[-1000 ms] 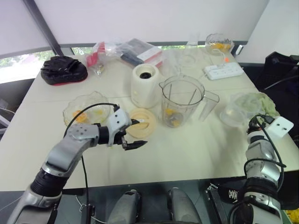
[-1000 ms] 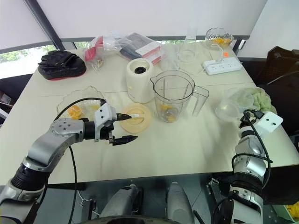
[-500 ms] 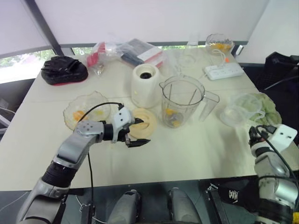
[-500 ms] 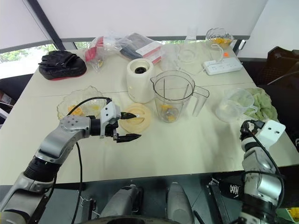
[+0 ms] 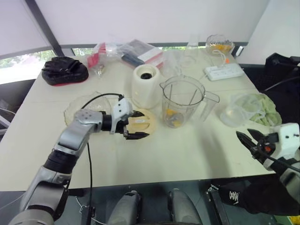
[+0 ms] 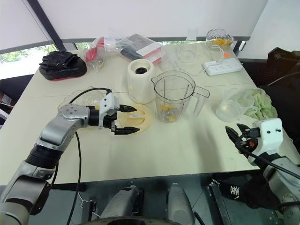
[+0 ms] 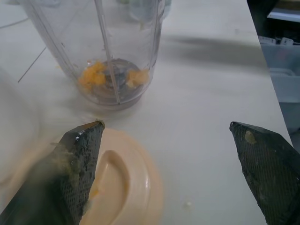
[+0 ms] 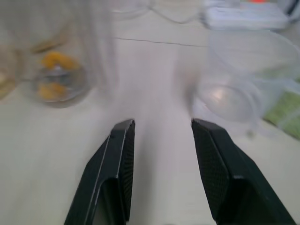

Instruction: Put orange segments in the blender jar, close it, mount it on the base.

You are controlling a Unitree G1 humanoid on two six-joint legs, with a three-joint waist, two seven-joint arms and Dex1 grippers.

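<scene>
The clear jar (image 6: 174, 96) stood open, with a few orange bits (image 7: 95, 75) at its bottom. The left gripper (image 6: 137, 120) was spread wide over the cream lid (image 7: 126, 183). The right gripper (image 8: 162, 124) was spread open too, holding nothing.

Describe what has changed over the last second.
The left gripper, open, moved forward to straddle the cream lid; nothing gripped. The right gripper turned, its open fingers now pointing over the table. Blender jar, base and lid stayed put.
</scene>
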